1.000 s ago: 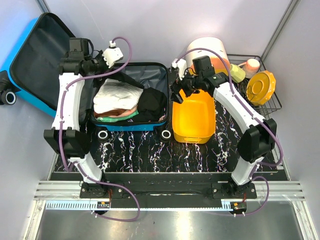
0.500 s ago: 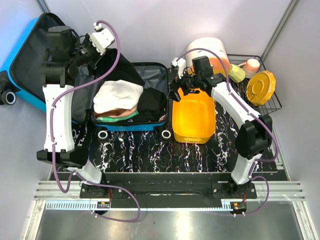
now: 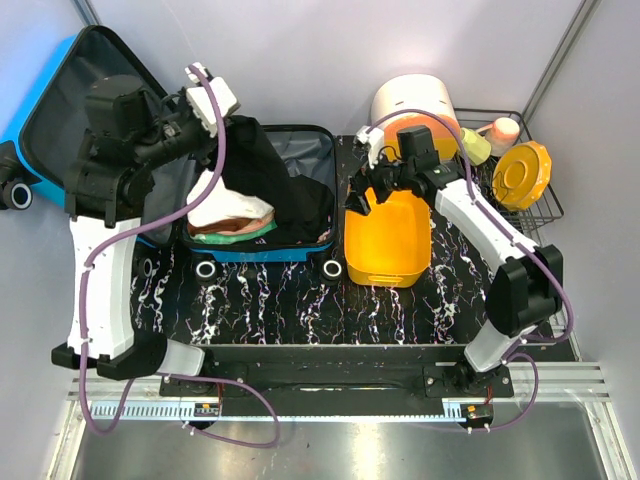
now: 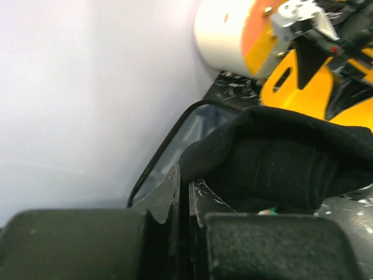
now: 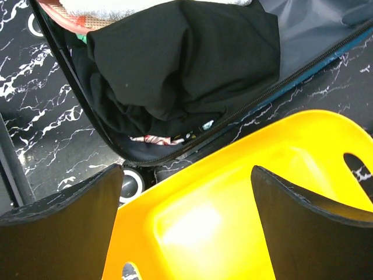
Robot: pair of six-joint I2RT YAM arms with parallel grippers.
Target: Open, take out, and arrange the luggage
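The blue luggage [image 3: 262,256] lies open, its lid [image 3: 60,110] flat at the far left, and folded clothes fill its base. My left gripper [image 3: 232,124] is raised over the base's left side, shut on a black garment [image 3: 265,165] that hangs down over a white folded piece [image 3: 235,210]. In the left wrist view the left gripper [image 4: 187,192] has its jaws pressed together, and the black garment [image 4: 280,163] bulges just beyond them. My right gripper [image 3: 362,195] stands open over the yellow basin [image 3: 390,240]. The right wrist view shows the right gripper [image 5: 186,175] empty above the basin [image 5: 233,198], beside the luggage's black clothing [image 5: 186,58].
A white-and-orange round box [image 3: 415,100] stands behind the basin. A wire basket [image 3: 545,215] at the far right holds a yellow lid [image 3: 522,172] and a pink-capped bottle [image 3: 500,130]. The luggage wheels [image 3: 206,269] face the black marbled tabletop [image 3: 300,300].
My left arm has risen and swung left, pulling the black garment up out of the luggage base. The right gripper has shifted slightly right over the basin, still open.
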